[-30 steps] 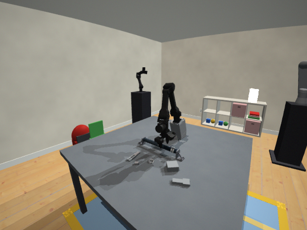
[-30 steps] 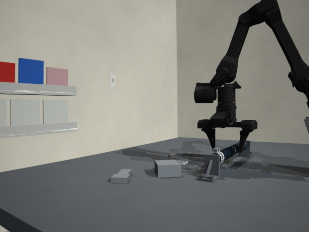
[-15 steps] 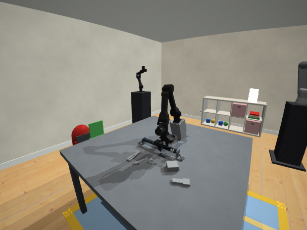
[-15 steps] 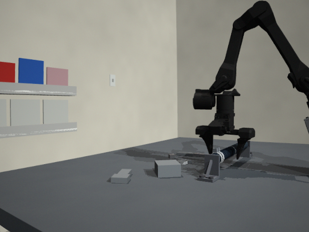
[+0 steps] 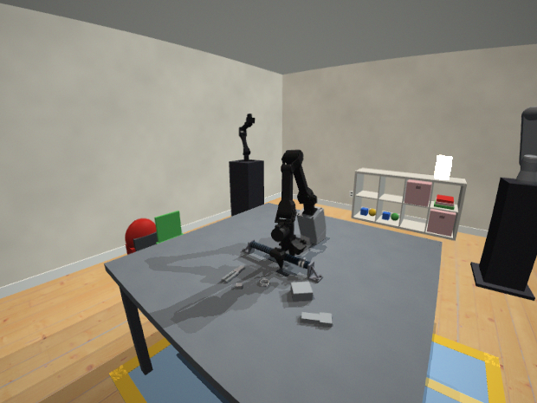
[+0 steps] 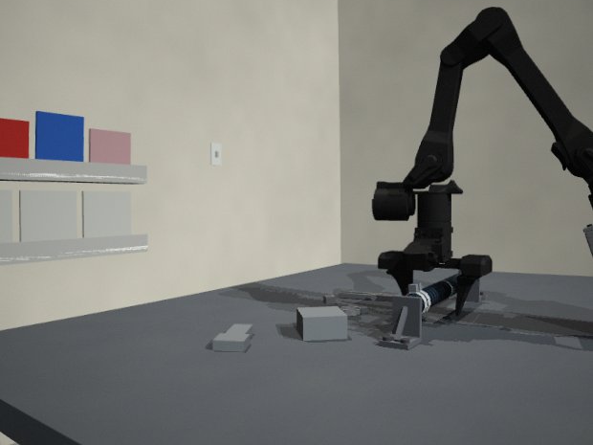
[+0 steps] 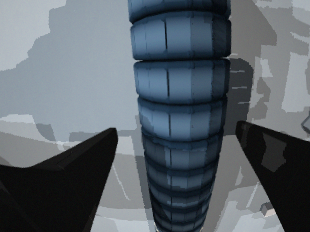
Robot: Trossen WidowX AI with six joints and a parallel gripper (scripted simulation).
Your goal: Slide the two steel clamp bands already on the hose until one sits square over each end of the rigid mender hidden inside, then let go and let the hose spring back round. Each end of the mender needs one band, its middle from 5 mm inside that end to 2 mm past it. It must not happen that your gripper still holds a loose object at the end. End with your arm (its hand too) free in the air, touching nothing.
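Note:
A dark blue ribbed hose runs between two grey end brackets on the table; it also shows in the top view and the exterior view. My gripper is open, with one finger on each side of the hose and apart from it; in the wrist view the gripper shows the same.
A grey block and a flat stepped piece lie in front of the fixture. Small metal parts lie to its left in the top view. The arm's grey base stands behind the hose.

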